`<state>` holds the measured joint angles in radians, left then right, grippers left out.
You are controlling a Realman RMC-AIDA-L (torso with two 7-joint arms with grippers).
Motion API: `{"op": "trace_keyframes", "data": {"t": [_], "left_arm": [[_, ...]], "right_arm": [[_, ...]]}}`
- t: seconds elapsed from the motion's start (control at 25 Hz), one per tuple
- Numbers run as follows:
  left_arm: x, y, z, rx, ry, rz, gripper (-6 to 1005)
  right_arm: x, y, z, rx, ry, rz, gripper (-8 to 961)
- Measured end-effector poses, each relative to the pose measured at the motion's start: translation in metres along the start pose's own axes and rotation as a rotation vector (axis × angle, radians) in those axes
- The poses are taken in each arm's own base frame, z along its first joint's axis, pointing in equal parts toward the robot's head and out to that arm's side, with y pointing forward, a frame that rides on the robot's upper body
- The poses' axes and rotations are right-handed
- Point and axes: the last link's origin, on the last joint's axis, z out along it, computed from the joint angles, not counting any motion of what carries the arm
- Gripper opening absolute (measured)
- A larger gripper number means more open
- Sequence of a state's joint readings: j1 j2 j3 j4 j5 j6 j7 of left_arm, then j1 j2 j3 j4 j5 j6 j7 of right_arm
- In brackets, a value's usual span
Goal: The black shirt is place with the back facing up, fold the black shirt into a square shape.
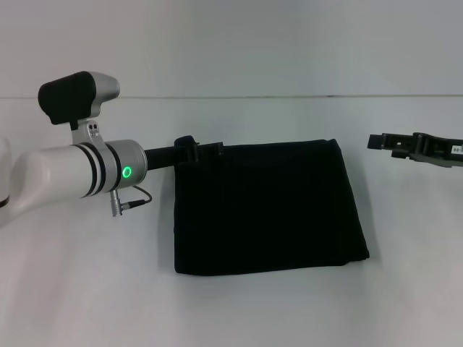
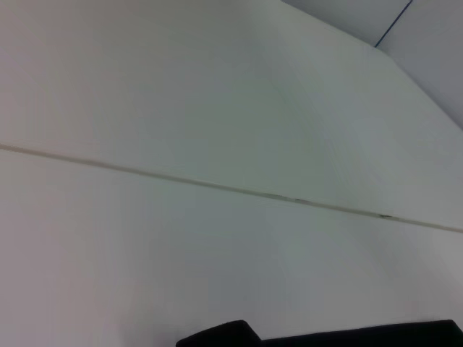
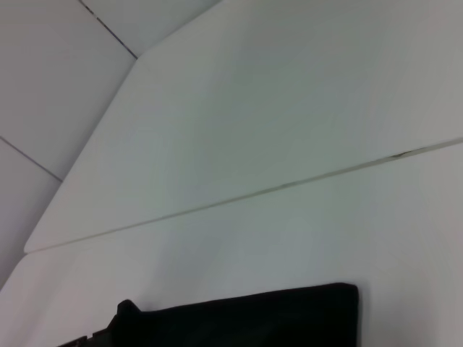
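Note:
The black shirt [image 1: 268, 210] lies flat in the middle of the white table [image 1: 87, 289], folded into a roughly square block. My left gripper [image 1: 201, 150] reaches in from the left and sits right at the shirt's far left corner. My right gripper [image 1: 383, 143] hovers to the right of the shirt's far right corner, apart from the fabric. In the right wrist view the shirt's far edge [image 3: 275, 314] shows, with the left gripper [image 3: 119, 318] at its end. A black strip, the shirt's edge [image 2: 362, 336], shows in the left wrist view.
The white left arm with a green light [image 1: 127, 172] and a dangling cable [image 1: 134, 199] stretches over the table's left part. A seam line [image 1: 289, 95] runs across the white table top behind the shirt.

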<state>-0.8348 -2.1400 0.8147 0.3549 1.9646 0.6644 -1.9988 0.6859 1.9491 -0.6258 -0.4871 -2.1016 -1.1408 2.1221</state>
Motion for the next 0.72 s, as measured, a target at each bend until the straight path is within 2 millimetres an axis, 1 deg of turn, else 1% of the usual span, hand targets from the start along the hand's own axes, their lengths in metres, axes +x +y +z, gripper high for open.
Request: {"op": "trace_keyframes", "data": {"t": [0.2, 0.36, 0.64, 0.72], "left_arm": [[-0.0020, -0.0009, 0.0004, 0.013, 0.016, 0.062, 870], [-0.0038, -0.0016, 0.0000, 0.022, 0.025, 0.078, 793], [-0.0029, -0.0021, 0.0000, 0.026, 0.033, 0.070, 657], [-0.0019, -0.0016, 0.0001, 0.023, 0.040, 0.061, 561]], "right_arm": [[0.0040, 0.0027, 0.0043, -0.006, 0.014, -0.015, 793], [0.0074, 0.0046, 0.0073, -0.011, 0.022, -0.024, 793], [0.0090, 0.0033, 0.0066, -0.008, 0.020, -0.033, 793], [0.0085, 0.0027, 0.0058, -0.008, 0.014, -0.037, 793]]}}
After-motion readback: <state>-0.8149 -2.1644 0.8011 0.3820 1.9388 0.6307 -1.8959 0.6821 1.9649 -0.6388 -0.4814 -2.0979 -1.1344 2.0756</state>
